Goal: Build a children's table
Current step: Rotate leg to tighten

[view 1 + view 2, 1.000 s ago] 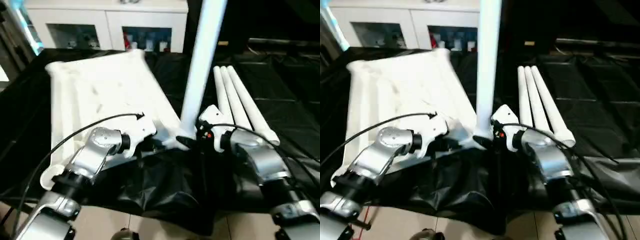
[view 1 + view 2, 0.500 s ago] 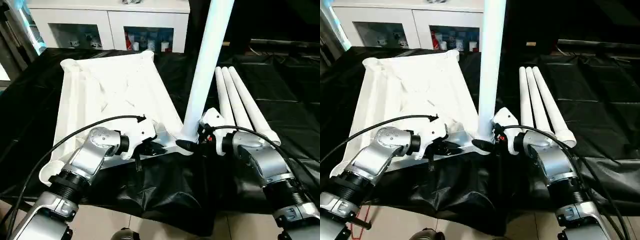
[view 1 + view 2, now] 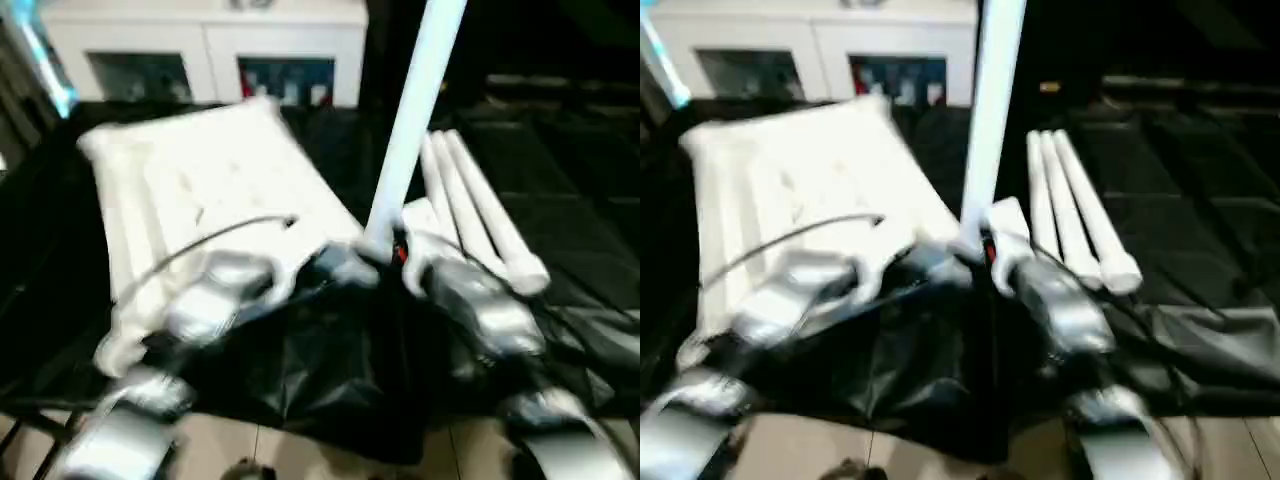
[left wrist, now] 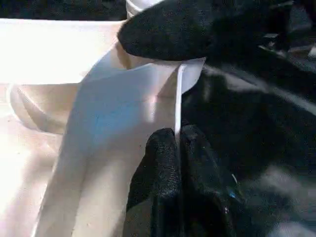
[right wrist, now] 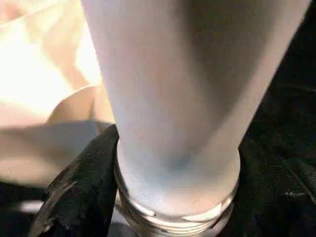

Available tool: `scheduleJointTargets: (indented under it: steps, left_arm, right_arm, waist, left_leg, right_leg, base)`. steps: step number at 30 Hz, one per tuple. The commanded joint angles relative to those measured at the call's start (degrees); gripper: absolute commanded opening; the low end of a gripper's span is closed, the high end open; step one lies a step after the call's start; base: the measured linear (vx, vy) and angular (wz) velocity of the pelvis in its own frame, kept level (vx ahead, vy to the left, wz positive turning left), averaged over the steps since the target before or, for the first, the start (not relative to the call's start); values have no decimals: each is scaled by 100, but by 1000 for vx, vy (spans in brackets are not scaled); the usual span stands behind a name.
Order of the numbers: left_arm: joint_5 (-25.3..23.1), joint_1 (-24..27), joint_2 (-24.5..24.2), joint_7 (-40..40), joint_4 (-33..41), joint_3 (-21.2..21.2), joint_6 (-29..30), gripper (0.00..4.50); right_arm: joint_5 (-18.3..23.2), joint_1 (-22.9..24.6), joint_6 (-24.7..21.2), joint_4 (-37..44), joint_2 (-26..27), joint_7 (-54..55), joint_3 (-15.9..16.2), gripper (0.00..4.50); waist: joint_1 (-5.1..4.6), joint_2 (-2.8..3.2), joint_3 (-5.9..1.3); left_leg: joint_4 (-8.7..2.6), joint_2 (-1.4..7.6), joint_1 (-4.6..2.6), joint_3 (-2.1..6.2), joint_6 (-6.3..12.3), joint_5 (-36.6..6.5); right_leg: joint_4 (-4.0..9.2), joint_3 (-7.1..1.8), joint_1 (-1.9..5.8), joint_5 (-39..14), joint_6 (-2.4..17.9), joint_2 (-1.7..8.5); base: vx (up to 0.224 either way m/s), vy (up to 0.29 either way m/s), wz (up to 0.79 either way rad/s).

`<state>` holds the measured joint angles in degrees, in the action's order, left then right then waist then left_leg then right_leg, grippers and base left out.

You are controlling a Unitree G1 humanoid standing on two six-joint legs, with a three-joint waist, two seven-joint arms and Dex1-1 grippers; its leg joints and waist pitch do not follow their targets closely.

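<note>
Three smooth tapered white legs [image 3: 478, 205]

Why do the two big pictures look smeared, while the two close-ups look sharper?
Both head views are smeared all over, arms most; the upright leg and tabletop stay readable. Left wrist view: crisp black fingers, bright glare on white plastic. Right wrist view: leg base sharp, background washed out.
</note>
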<state>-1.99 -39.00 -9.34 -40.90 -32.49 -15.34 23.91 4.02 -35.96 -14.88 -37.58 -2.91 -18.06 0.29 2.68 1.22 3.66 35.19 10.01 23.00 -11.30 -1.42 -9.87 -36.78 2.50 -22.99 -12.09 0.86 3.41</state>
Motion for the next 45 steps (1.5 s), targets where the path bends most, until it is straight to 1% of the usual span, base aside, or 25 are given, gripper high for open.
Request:
scheduleJointTargets:
  steps: [1,3,4,5,6,8,9,10,11,15,18,20,23,25,26,29,30,32,33,35,37,40,41,43,45]
  left_arm:
    - [-124,-419,137,716,-13,283,-128,0]
    - [-203,-423,158,702,-20,200,-214,0]
    - [-214,-419,166,690,-15,185,-226,0]
    - [-198,-404,173,649,4,176,-262,0]
    - [-144,-357,184,555,67,171,-256,0]
    - [-117,-254,119,340,179,80,-443,0]
    - [-126,-236,98,297,195,53,-515,0]
    - [-80,-142,23,134,287,18,-572,0]
    - [-39,-95,-14,47,343,9,-544,0]
    - [4,7,-116,-143,453,-4,-568,0]
    - [36,169,-362,-480,576,-34,-745,0]
    - [84,240,-493,-671,618,-34,-906,0]
    - [149,333,-654,-946,696,-33,-1091,0]
    - [186,371,-705,-1068,749,-35,-1149,0]
    - [239,437,-794,-1261,874,-50,-1144,0]
    - [395,562,-922,-1697,1163,-122,-1244,0]
    - [441,615,-1002,-1911,1284,-201,-1243,0]
    - [434,639,-1050,-2000,1327,-254,-1246,0]
    - [399,658,-1086,-2033,1329,-297,-1287,0]
    - [374,670,-1094,-2030,1295,-295,-1323,0]
    - [323,679,-1117,-2044,1254,-296,-1354,0]
    - [309,715,-1172,-2103,1284,-304,-1351,0]
    - [317,726,-1187,-2118,1308,-308,-1340,0]
    - [323,753,-1219,-2143,1350,-314,-1327,0]
    - [325,762,-1234,-2148,1350,-325,-1334,0]
  right_arm:
    - [12,-82,87,-458,546,206,264,276]
    - [-20,-160,175,-557,658,193,288,276]
    - [-5,-180,184,-579,690,146,271,332]
    - [-7,-202,204,-599,708,113,266,332]
    - [-17,-242,242,-629,730,59,262,349]
    - [-67,-284,309,-678,690,26,310,356]
    - [-77,-287,315,-680,678,17,321,381]
    - [-80,-274,319,-616,575,-152,340,381]
    - [-89,-261,328,-568,506,-291,376,381]
    - [-109,-212,322,-412,329,-624,467,381]
    - [-104,-56,173,28,-101,-1275,627,381]
    - [-142,36,141,214,-391,-1649,716,381]
    - [-139,139,100,390,-733,-2161,789,381]
    - [-102,168,60,451,-829,-2327,789,381]
    - [24,226,-92,607,-973,-2592,772,381]
    - [56,300,-139,803,-1245,-2960,854,381]
    - [95,320,-168,891,-1363,-3125,875,381]
    - [121,323,-182,926,-1415,-3201,875,381]
    - [133,325,-182,955,-1480,-3308,889,381]
    - [132,333,-168,982,-1531,-3418,916,381]
    - [123,349,-183,1029,-1567,-3516,930,381]
    - [151,408,-230,1163,-1649,-3720,1014,381]
    - [164,419,-239,1185,-1660,-3750,1030,367]
    - [176,435,-253,1215,-1656,-3776,1047,367]
    - [194,441,-264,1211,-1632,-3790,1047,354]
  waist:
    - [1,-1,-468]
    - [-9,-5,-461]
    - [-4,-2,-466]
    - [-3,0,-469]
    - [-3,-3,-470]
    - [-34,-2,-467]
    - [-47,0,-462]
    - [-46,13,-462]
    - [-50,0,-463]
    - [-50,13,-461]
    - [-40,0,-459]
    - [-19,6,-467]
    - [-2,-3,-457]
    - [11,6,-453]
    - [24,2,-450]
    - [71,0,-454]
    - [96,7,-454]
    - [121,11,-449]
    - [123,-7,-446]
    - [161,1,-441]
    - [176,-17,-443]
    - [198,-15,-459]
    - [198,-21,-459]
    - [200,-22,-457]
    - [200,-35,-453]
  left_leg:
    - [-369,294,-160,170,127,-746]
    - [-373,292,-147,173,146,-757]
    - [-372,299,-149,174,189,-731]
    - [-371,301,-147,175,206,-708]
    - [-371,301,-145,173,247,-675]
    - [-376,302,-141,177,281,-739]
    - [-375,302,-135,180,288,-767]
    - [-376,305,-143,181,286,-780]
    - [-374,306,-132,181,297,-791]
    - [-371,316,-148,174,324,-782]
    - [-376,321,-142,175,353,-763]
    - [-367,320,-150,172,376,-720]
    - [-365,321,-155,166,351,-813]
    - [-372,337,-161,168,335,-845]
    - [-374,336,-166,166,334,-874]
    - [-374,351,-170,165,330,-828]
    - [-371,353,-176,153,331,-786]
    - [-376,360,-182,154,329,-815]
    - [-379,358,-180,151,323,-834]
    - [-378,353,-188,149,257,-917]
    - [-386,354,-183,153,217,-908]
    - [-375,350,-183,153,244,-798]
    - [-373,347,-175,154,269,-766]
    - [-370,344,-171,152,289,-755]
    - [-374,347,-171,152,284,-790]
  right_leg:
    - [461,-268,284,-267,1466,499]
    - [461,-264,302,-239,1451,487]
    - [454,-263,309,-150,1443,491]
    - [446,-262,313,-100,1447,490]
    - [441,-260,315,-13,1458,489]
    - [443,-253,317,-45,1495,491]
    - [453,-255,320,-90,1497,493]
    - [456,-255,318,-109,1496,492]
    - [450,-256,328,-104,1509,498]
    - [444,-257,315,-39,1548,491]
    - [434,-256,327,23,1526,478]
    - [428,-255,319,74,1536,480]
    - [446,-261,320,-51,1534,485]
    - [449,-265,306,-137,1526,491]
    - [452,-267,306,-185,1508,482]
    - [438,-265,301,-147,1521,487]
    - [430,-264,280,-94,1536,475]
    - [431,-265,270,-145,1527,478]
    - [439,-265,268,-193,1516,478]
    - [455,-270,261,-367,1473,484]
    - [450,-271,265,-396,1433,483]
    - [427,-271,268,-223,1408,479]
    - [426,-268,270,-189,1412,481]
    - [429,-265,270,-197,1433,483]
    - [438,-264,267,-287,1429,485]
  base:
    - [0,0,0]
    - [0,0,0]
    - [0,0,0]
    - [0,0,0]
    - [0,0,0]
    - [0,0,0]
    - [0,0,0]
    - [0,0,0]
    - [0,0,0]
    - [0,0,0]
    - [0,0,0]
    - [0,0,0]
    - [0,0,0]
    - [0,0,0]
    - [0,0,0]
    - [0,0,0]
    - [0,0,0]
    - [0,0,0]
    - [0,0,0]
    - [0,0,0]
    - [0,0,0]
    - [0,0,0]
    - [0,0,0]
    - [0,0,0]
    - [0,0,0]
